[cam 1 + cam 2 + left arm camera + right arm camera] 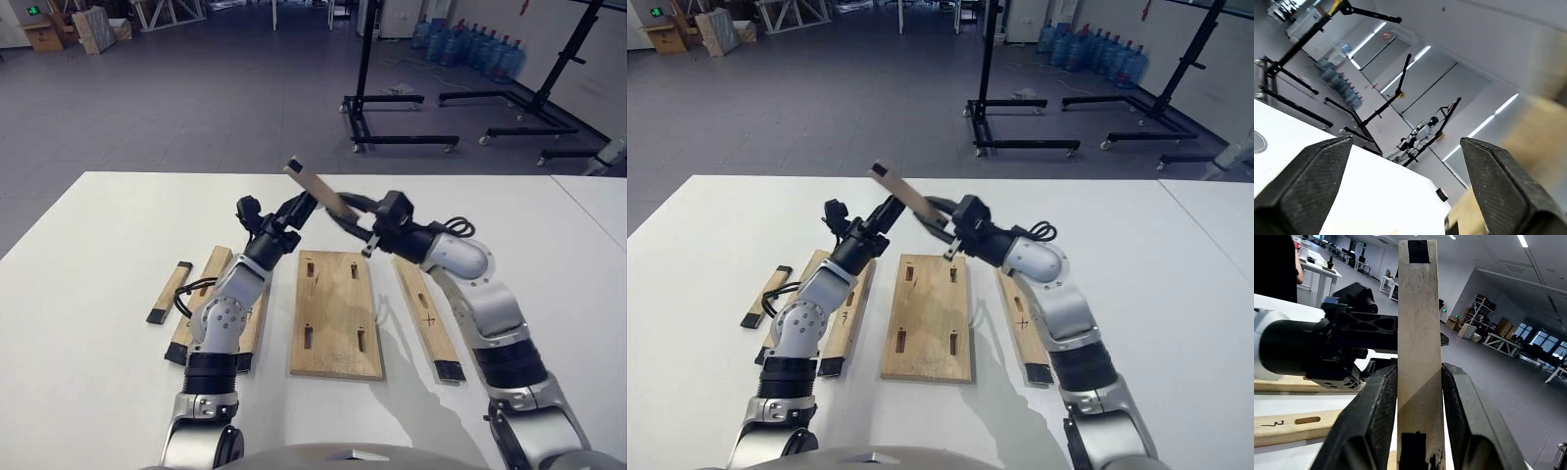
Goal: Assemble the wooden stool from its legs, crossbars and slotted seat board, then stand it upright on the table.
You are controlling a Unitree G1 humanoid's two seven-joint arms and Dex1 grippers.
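Aloft, right tool (1419, 382) clamps a slat (1419, 308) above seat board (336, 323).

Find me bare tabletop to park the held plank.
Free: table left of the short bar; right of the lone leg; near edge before the seat board. Crowded: the board's far end, under the left end effector, right end effector and raised plank.

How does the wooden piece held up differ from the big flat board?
The strip is narrow and black-tipped; the seat board is wide with four slots. The strip is tilted up in the right gripper; the seat board lies flat on the table. Both are pale wood.
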